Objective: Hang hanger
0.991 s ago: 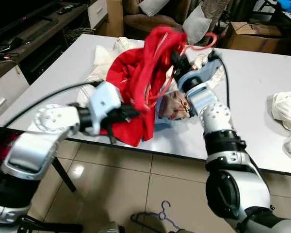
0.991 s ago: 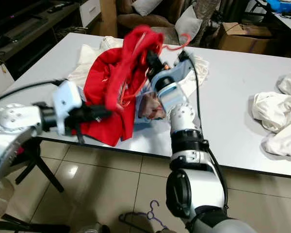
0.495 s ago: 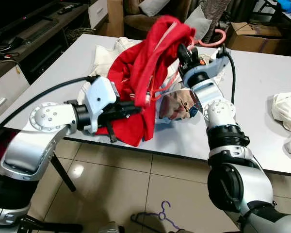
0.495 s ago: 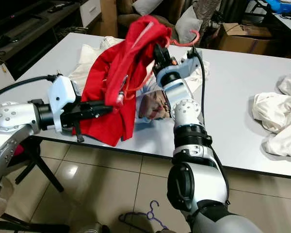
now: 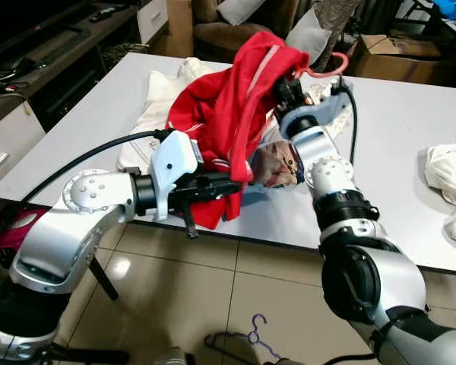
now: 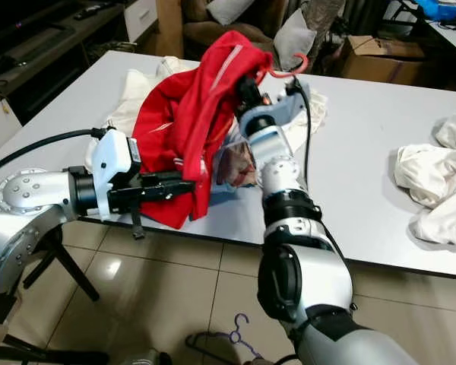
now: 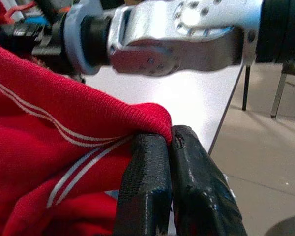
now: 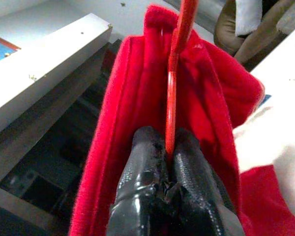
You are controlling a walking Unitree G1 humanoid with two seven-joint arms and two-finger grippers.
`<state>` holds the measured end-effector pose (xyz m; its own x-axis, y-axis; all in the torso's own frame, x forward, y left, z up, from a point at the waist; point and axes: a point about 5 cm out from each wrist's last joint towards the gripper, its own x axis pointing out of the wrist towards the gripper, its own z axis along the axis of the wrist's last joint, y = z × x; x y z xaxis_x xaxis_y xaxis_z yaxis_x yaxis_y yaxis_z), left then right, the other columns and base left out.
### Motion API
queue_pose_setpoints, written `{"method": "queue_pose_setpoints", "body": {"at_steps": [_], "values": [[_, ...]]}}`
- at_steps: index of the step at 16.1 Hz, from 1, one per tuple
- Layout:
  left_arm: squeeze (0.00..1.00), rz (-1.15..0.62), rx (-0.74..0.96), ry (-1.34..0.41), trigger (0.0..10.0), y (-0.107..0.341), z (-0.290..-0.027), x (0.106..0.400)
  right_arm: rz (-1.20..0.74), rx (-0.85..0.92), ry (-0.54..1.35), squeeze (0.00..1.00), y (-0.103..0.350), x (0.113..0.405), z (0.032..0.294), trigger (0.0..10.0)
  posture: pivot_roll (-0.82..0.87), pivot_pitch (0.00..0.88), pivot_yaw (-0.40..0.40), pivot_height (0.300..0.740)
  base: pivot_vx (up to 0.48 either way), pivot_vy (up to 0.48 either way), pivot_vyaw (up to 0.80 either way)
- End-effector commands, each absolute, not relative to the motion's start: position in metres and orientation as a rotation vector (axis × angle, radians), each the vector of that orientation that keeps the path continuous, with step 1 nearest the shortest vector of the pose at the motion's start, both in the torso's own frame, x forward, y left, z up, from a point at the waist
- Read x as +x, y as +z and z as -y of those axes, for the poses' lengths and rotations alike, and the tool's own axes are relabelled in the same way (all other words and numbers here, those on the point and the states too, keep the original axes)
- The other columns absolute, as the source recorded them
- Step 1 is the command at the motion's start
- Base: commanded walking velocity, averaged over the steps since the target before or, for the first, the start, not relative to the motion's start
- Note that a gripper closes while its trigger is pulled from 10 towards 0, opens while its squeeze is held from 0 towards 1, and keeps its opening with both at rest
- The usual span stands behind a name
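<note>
Your white table carries the red garment, lifted above its near edge. Wrist views show you each grip: left gripper pinches its hem, right gripper clamps the red hanger.

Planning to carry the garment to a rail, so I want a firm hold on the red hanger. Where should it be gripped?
By the thin neck just under the hook, from below, much as the right claw holds it. The red hanger stands upright there, its neck bare between folds of the red garment, hook free above. The left claw pinches the hem.
</note>
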<state>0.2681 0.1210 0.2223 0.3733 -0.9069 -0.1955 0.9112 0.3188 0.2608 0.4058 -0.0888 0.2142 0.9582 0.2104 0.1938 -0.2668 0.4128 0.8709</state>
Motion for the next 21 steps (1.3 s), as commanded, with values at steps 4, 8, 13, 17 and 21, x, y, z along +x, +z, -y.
{"method": "queue_pose_setpoints", "body": {"at_steps": [4,8,13,17,21], "values": [[0.0,0.07,0.43,-1.223,0.0,0.231,-0.091,0.274,0.059,1.168,0.339,0.0,0.221,0.402,0.053,10.0,0.03,0.0,-0.03,0.74,0.0,0.0,0.0],[0.0,0.072,0.648,-1.175,0.0,0.217,-0.075,0.282,0.034,1.366,0.368,0.0,0.226,0.403,0.051,10.0,0.02,0.0,-0.017,0.74,0.0,0.0,0.0],[0.54,0.044,0.953,-0.775,10.0,0.183,-0.113,0.31,0.115,1.507,0.351,0.0,0.238,0.409,0.103,10.0,0.0,0.0,-0.006,0.74,0.0,0.0,0.0],[1.0,0.051,0.877,-0.716,10.0,0.175,-0.132,0.298,0.146,1.418,0.335,0.0,0.242,0.406,0.124,10.0,-0.01,0.0,-0.014,0.74,0.0,0.0,0.0],[1.0,-0.049,0.335,-0.488,10.0,0.159,-0.166,0.274,0.208,1.228,0.386,0.0,0.257,0.386,0.154,10.0,-0.01,0.0,-0.018,0.74,0.0,0.0,0.0]]}}
